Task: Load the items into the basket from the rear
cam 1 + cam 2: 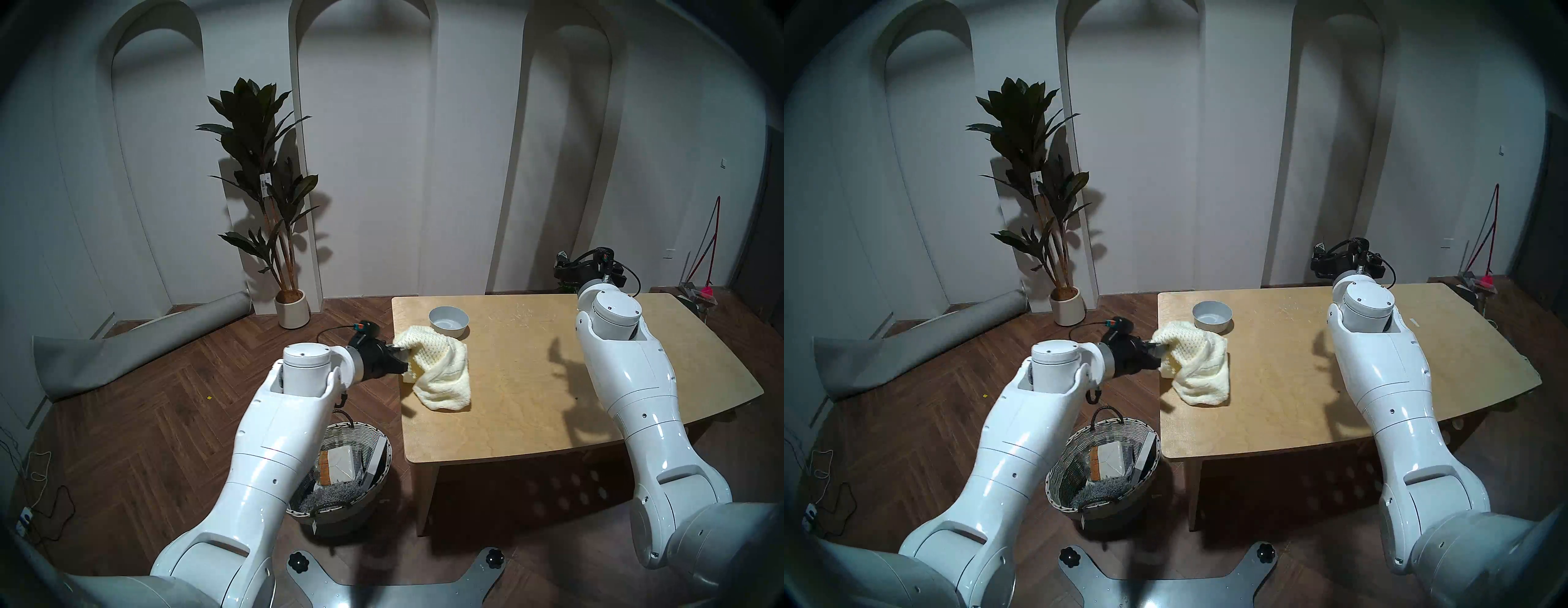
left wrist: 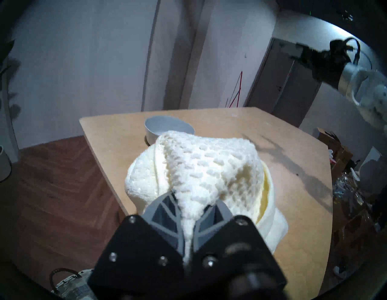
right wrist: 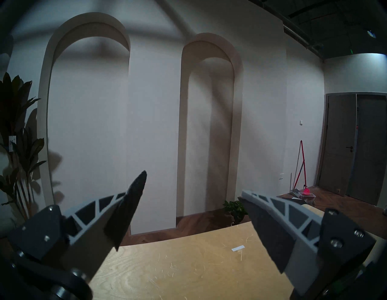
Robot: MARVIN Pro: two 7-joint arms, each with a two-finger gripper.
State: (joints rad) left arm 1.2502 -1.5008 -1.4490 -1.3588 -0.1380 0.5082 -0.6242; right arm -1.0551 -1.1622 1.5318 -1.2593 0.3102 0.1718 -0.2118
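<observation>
Left wrist view shows the left gripper (image 2: 193, 204) clenched on a bunched fold of the towel (image 2: 209, 167), its waffle knit drawn up between the two fingers (image 2: 165, 217). From the head, the towel's pinched end is raised at the table's (image 1: 551, 365) left edge while the rest trails on the top. The bowl (image 1: 449, 322) sits just behind it, near the far left corner. On the floor beside the table's near left corner, the basket (image 1: 360, 433) holds the bread (image 1: 339, 463), a grey cloth (image 1: 322, 499) and a white box (image 1: 375, 460). Over the far right edge, the right gripper (image 3: 193, 193) hangs with fingers spread, grasping nothing.
</observation>
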